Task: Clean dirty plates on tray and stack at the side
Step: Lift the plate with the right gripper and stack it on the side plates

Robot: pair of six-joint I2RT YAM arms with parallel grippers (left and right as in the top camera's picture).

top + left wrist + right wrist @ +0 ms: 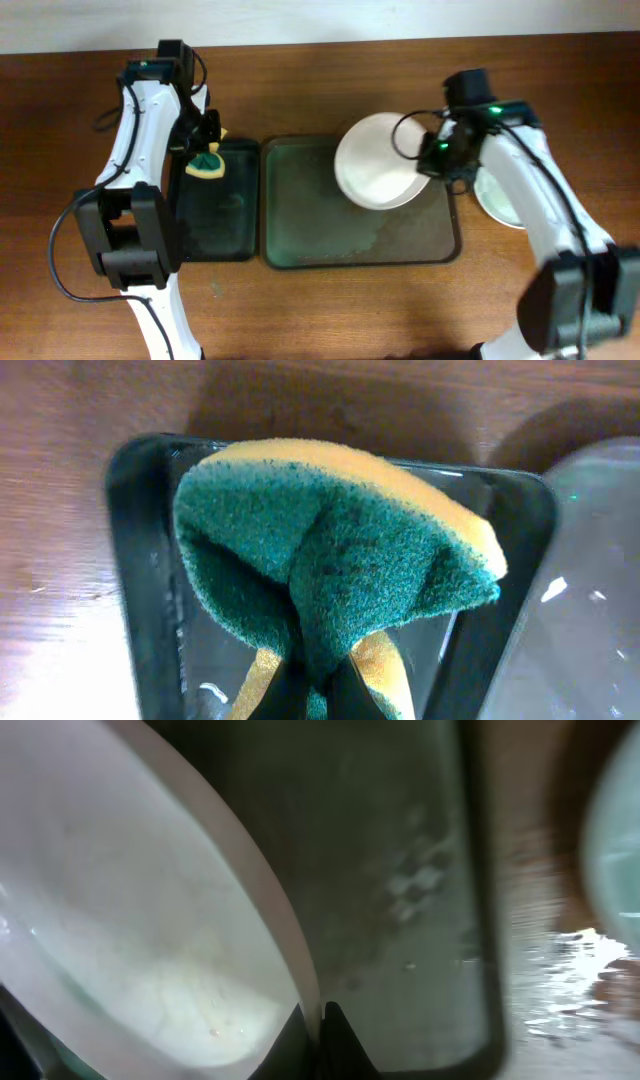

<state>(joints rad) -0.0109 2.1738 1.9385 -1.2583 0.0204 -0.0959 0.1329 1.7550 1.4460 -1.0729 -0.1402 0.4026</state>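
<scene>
My right gripper (432,158) is shut on the rim of a white plate (380,160) and holds it tilted above the green tray (300,240). The right wrist view shows the plate (130,920) with its rim pinched between my fingers (318,1020), over the wet tray (400,870). My left gripper (203,150) is shut on a green and yellow sponge (207,165) above the black tray (215,215). In the left wrist view the sponge (330,540) is folded between the fingers (315,685) over the black tray (140,560).
A pale green plate (495,195) lies on the wooden table to the right of the green tray, partly under my right arm. It shows blurred in the right wrist view (615,840). The trays sit side by side.
</scene>
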